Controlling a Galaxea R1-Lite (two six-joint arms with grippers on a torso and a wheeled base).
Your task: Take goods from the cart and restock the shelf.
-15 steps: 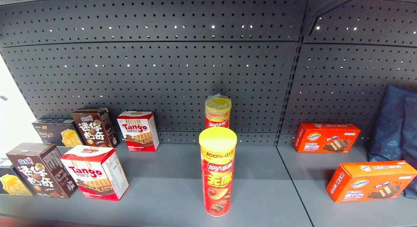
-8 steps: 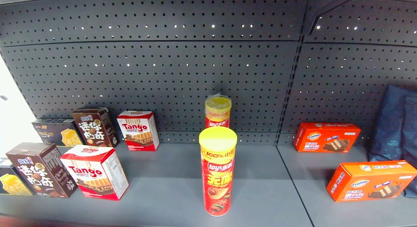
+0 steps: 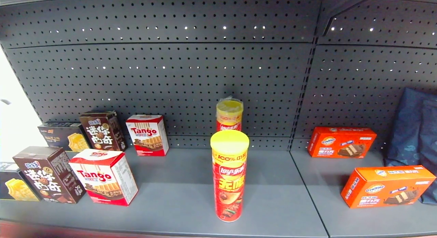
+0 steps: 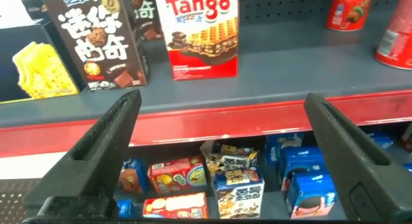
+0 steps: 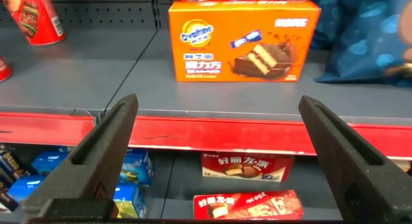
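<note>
The grey shelf (image 3: 177,193) holds a tall red chip can with a yellow lid (image 3: 229,176) at the middle front and a second can (image 3: 229,115) behind it. Two red-and-white wafer boxes (image 3: 104,176) (image 3: 147,135) and brown boxes (image 3: 47,175) stand on the left, two orange boxes (image 3: 387,186) (image 3: 341,142) on the right. My left gripper (image 4: 222,102) is open in front of the shelf's red edge (image 4: 257,121), below the front wafer box (image 4: 201,32). My right gripper (image 5: 219,103) is open below the front orange box (image 5: 243,40). Both hold nothing.
Dark blue bags (image 3: 414,125) lean at the shelf's far right. A perforated back panel (image 3: 170,77) rises behind the goods. A lower shelf under the red edge carries blue and red packs (image 4: 238,185) and red boxes (image 5: 248,166). Bare shelf lies either side of the front can.
The whole head picture has shifted a little, so the camera moved. The goods on the shelf stand as before.
</note>
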